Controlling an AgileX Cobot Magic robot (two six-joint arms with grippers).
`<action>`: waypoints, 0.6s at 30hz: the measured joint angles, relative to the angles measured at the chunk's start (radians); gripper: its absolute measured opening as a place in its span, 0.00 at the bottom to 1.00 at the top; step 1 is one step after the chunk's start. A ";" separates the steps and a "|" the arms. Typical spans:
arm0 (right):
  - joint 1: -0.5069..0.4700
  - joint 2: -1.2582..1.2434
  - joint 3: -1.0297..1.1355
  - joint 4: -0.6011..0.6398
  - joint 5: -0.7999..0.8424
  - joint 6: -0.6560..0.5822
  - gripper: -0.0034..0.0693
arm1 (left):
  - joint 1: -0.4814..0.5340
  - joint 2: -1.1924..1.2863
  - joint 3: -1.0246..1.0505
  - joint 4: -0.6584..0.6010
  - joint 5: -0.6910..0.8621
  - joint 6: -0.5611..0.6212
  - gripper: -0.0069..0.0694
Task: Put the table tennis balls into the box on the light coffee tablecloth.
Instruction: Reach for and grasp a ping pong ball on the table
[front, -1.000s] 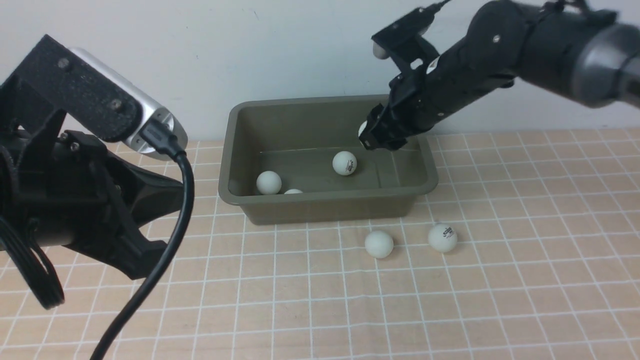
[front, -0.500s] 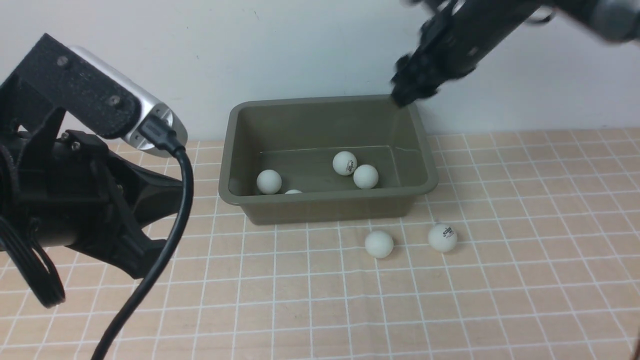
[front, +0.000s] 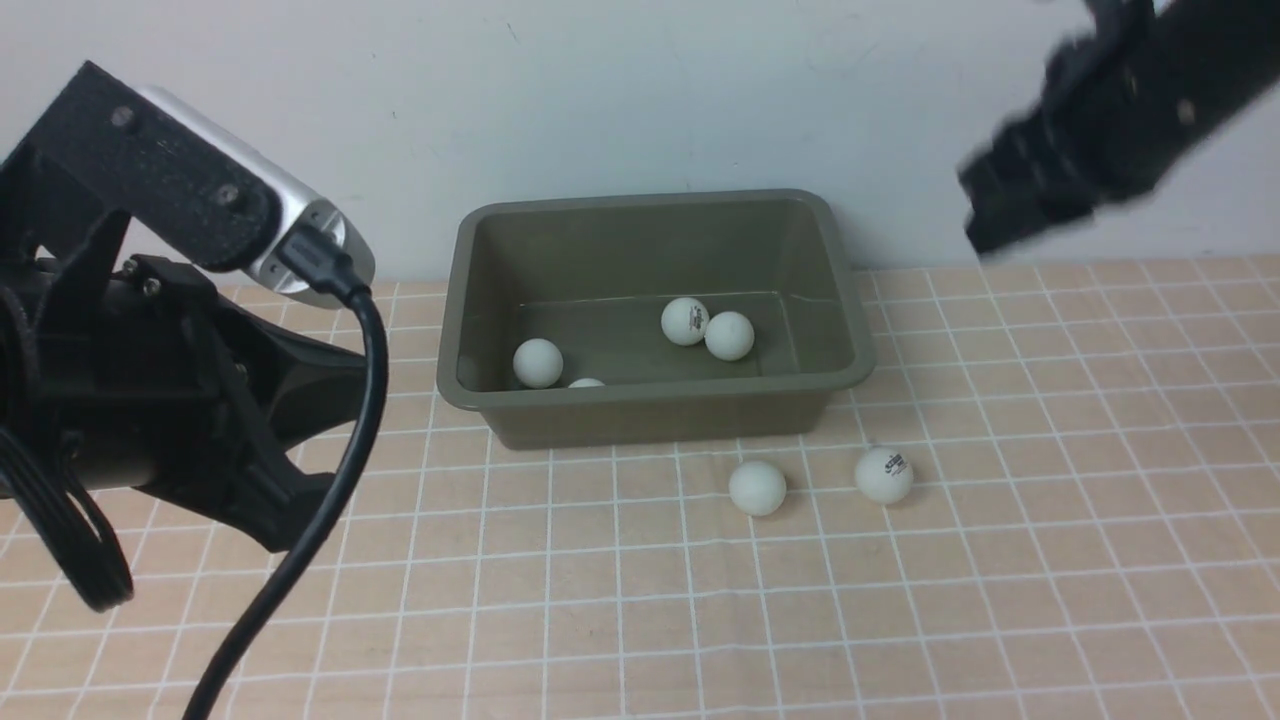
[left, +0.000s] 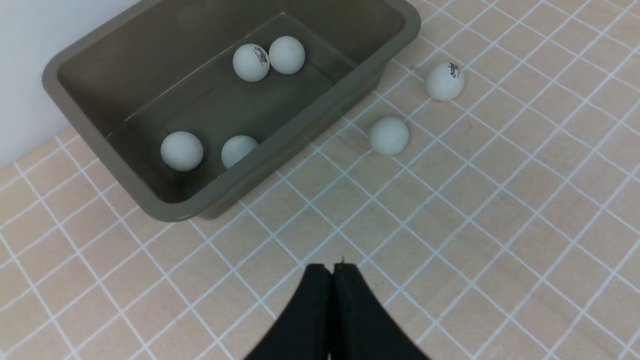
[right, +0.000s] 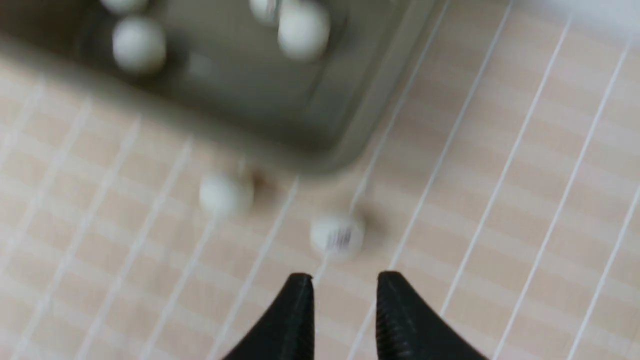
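Next, the logo ball (front: 884, 474) should be straddled squarely by the parted right fingers (right: 297, 312); left fingers (left: 315, 305) are clenched.

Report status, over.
Left gripper shut, empty. Right gripper open, empty. Four balls in box, two on cloth in front. Nothing in the way.

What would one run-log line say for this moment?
box: four balls inside | tablecloth: two balls outside | left gripper: shut, empty | right gripper: open, empty, high
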 joint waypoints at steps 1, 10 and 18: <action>0.000 -0.026 0.084 0.011 -0.021 -0.024 0.28 | 0.000 0.000 0.000 -0.001 0.000 0.000 0.00; 0.000 0.027 0.398 0.165 -0.441 -0.248 0.37 | 0.000 0.000 0.000 -0.002 0.000 0.000 0.00; 0.000 0.184 0.375 0.272 -0.569 -0.343 0.63 | 0.000 0.000 0.000 -0.002 0.000 0.000 0.00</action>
